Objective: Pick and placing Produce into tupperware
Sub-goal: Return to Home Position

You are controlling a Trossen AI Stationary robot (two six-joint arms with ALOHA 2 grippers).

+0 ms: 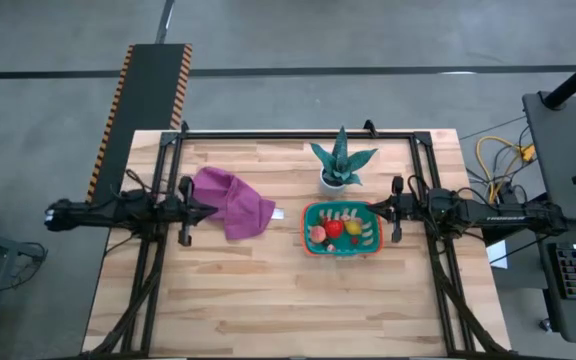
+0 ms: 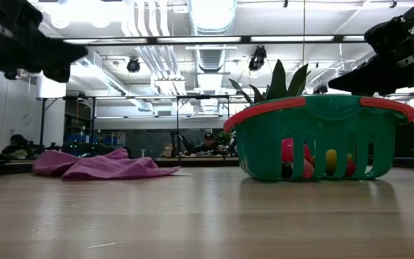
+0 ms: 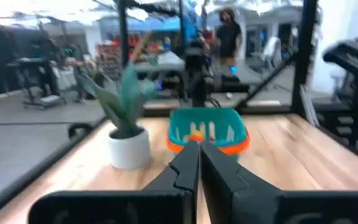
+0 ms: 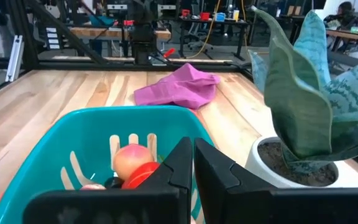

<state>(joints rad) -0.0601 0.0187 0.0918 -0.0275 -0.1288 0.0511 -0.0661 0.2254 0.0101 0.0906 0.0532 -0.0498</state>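
Your right gripper [image 4: 192, 150] has its fingers pressed together on nothing and sits at the edge of the tupperware [image 4: 48, 149], with the tips above its near rim. The produce [image 4: 133, 160] lies inside the tub, just ahead of and below those tips.

I judge the pieces light, hard and smooth, so likely to roll. If you take one, close across its widest middle. The tub looks like thin stiff plastic that would slide if nudged, so grip it by the rim.

From above you can count at least five pieces, one peach-pink, one large red, one yellow and two smaller ones. More may be hidden beneath them, and I see none loose on the table.

Beside the right gripper stands one plant [image 4: 303, 93]. Farther off lies one purple cloth [image 4: 180, 87], and just past it is your left gripper [image 1: 204, 210], fingers also together and empty.
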